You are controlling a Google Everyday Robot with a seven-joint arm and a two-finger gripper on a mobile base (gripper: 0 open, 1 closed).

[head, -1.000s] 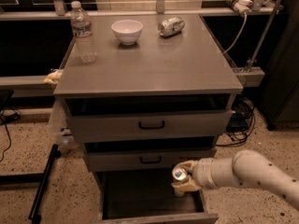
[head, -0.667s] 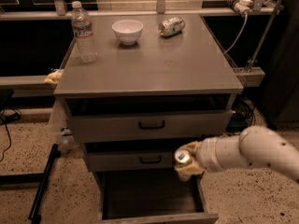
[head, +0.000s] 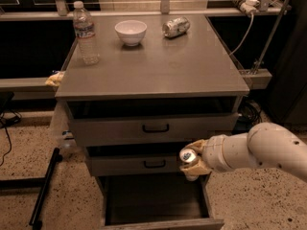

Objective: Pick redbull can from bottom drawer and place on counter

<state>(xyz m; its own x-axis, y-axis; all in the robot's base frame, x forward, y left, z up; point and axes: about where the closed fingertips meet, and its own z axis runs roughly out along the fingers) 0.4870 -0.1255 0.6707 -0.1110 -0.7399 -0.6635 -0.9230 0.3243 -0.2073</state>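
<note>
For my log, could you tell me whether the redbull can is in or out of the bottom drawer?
Out: the end effector grips the redbull can above the open bottom drawer, below the counter.

My tan fingers (head: pixel 196 160) grip the slim silver-blue metal redbull can (head: pixel 187 155) over the open deep grey metal bottom drawer (head: pixel 163 223), lower than the flat grey worktop (head: pixel 158 71).

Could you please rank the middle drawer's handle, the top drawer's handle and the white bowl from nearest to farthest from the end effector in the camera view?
1. Middle drawer handle, just left of the end effector, which grips the redbull can.
2. Top drawer handle, above and left.
3. White bowl, far back on the counter.
</note>
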